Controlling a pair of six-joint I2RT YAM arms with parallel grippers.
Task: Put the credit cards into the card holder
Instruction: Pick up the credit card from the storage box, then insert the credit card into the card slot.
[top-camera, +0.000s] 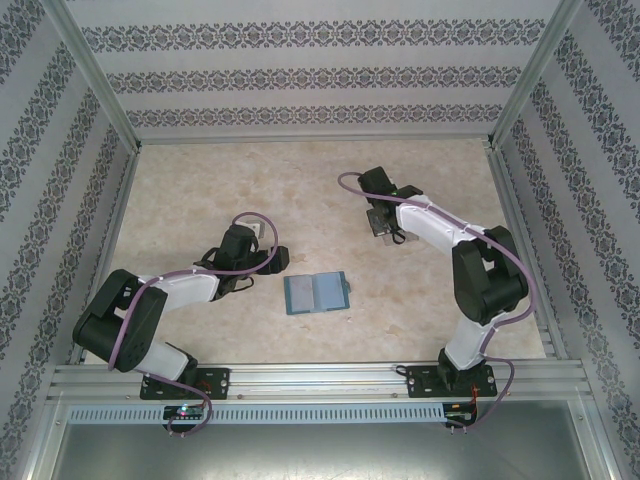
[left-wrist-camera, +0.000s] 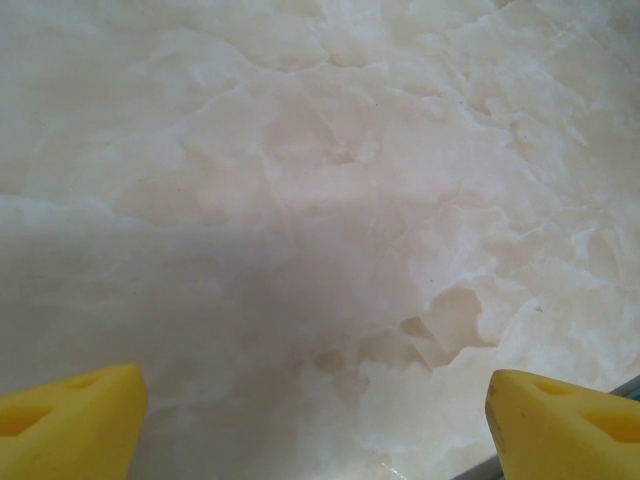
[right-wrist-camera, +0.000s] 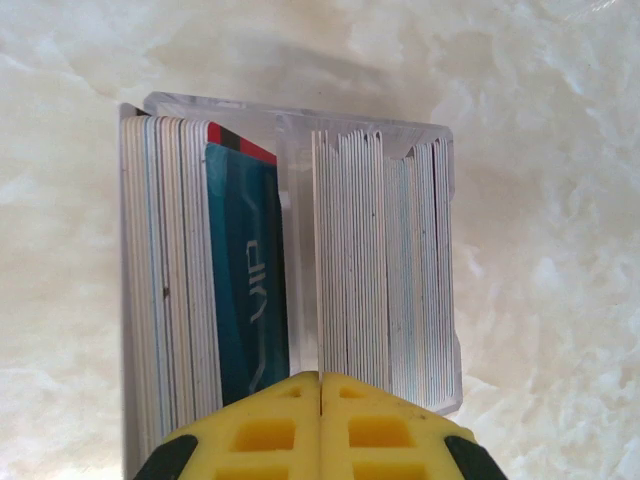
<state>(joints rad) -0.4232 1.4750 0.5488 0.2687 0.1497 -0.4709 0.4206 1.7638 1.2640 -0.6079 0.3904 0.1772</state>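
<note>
The card holder (top-camera: 318, 293), a teal-blue wallet, lies open and flat at the table's middle, with lighter blue pockets facing up. My left gripper (top-camera: 268, 267) sits just left of it, open, its yellow fingertips (left-wrist-camera: 70, 425) wide apart over bare table; a thin grey-blue edge (left-wrist-camera: 625, 386) shows at the bottom right of the left wrist view. My right gripper (right-wrist-camera: 320, 385) is shut, tips pressed together above a clear rack (right-wrist-camera: 290, 120) packed with cards on edge. A blue credit card (right-wrist-camera: 245, 280) stands in the rack's left part, with a red one (right-wrist-camera: 250, 148) behind it.
The rack (top-camera: 383, 226) stands on the marble-patterned table (top-camera: 200, 200) right of centre, under my right gripper. Patterned walls with metal posts close the table on three sides. A metal rail (top-camera: 320, 378) runs along the near edge.
</note>
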